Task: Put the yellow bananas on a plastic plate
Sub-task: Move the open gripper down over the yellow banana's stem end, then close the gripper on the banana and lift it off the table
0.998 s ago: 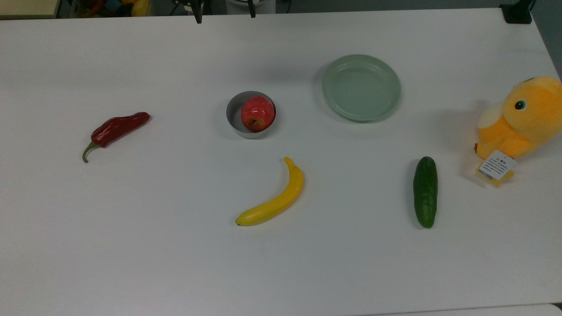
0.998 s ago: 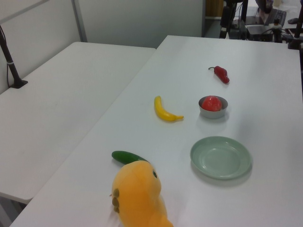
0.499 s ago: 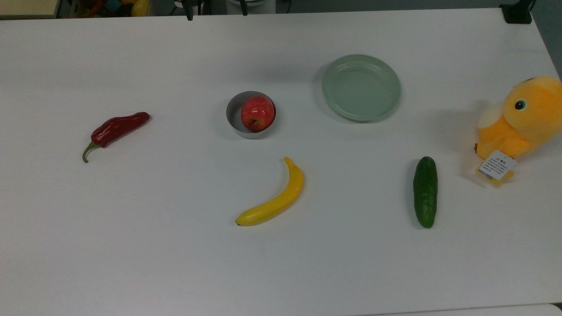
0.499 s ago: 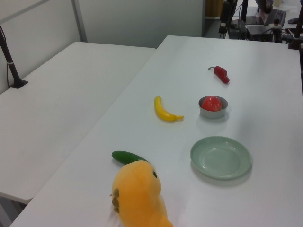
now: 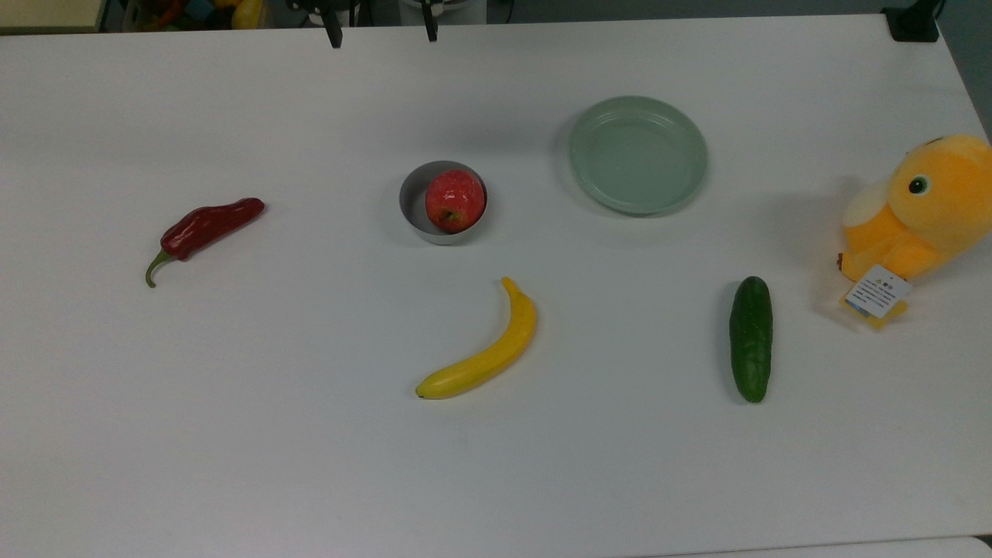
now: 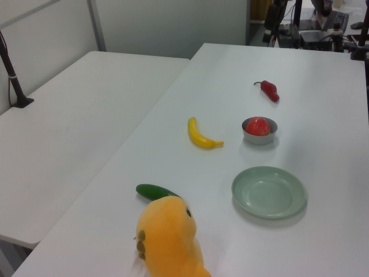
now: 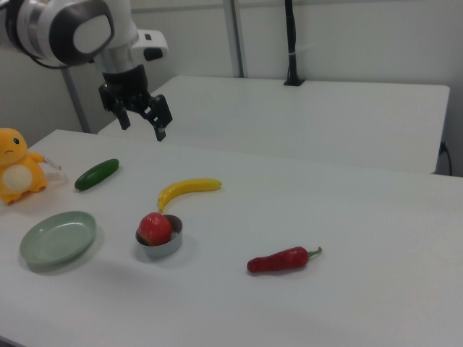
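Tool (image 7: 140,124) fingers spread, empty, hanging high over the white worktop (image 5: 232,434). Curved yellow banana (image 5: 487,353) lies flat below, forward of the tool; pale green plastic plate (image 5: 638,153) is empty. Descend, straddle the banana mid-body across its width, then close.

Yellow banana (image 5: 486,350), sage-green plate (image 5: 637,154), red apple (image 5: 455,200), grey bowl (image 5: 414,204), white table (image 5: 310,434)

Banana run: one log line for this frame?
hand: open, aloft, holding nothing | banana: on table | plate: empty | phase: pre-grasp
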Robot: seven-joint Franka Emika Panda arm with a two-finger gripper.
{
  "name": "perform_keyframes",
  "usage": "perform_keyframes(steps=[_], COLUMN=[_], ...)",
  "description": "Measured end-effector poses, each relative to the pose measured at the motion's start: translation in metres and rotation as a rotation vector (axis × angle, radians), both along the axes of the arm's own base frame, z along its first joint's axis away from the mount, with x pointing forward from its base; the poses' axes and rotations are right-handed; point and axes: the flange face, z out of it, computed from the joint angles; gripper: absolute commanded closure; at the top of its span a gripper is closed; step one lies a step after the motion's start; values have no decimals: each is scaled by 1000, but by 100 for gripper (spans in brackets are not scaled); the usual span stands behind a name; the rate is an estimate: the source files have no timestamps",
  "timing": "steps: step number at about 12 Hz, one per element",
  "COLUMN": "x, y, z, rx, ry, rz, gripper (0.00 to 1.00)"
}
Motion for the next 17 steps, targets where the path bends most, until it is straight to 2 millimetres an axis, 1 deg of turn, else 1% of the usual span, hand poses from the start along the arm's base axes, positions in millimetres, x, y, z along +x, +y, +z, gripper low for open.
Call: perform_keyframes(steps=[1, 3, 5, 6, 7, 9, 10, 12, 13, 14, 15, 17], x=[8, 32, 55, 65, 74, 93, 102, 118, 123, 127, 129, 133], y=[6, 21, 24, 27, 36, 64, 77, 93, 99, 107, 112, 114], z=[-13, -43, -72, -87, -102, -143, -168, -209, -224, -238, -245, -255], rx=[17, 86, 131, 143, 157, 178, 180, 181, 175, 169, 169, 171], ry=[3, -4, -9, -10, -19, -20, -6, -6, -15, -27, -36, -52], rz=[-48, -202, -374, -432, -478, -558, -581, -627, -632, -631, -629, -634], gripper=[0, 0, 0, 0, 0, 0, 0, 0, 0, 0, 0, 0])
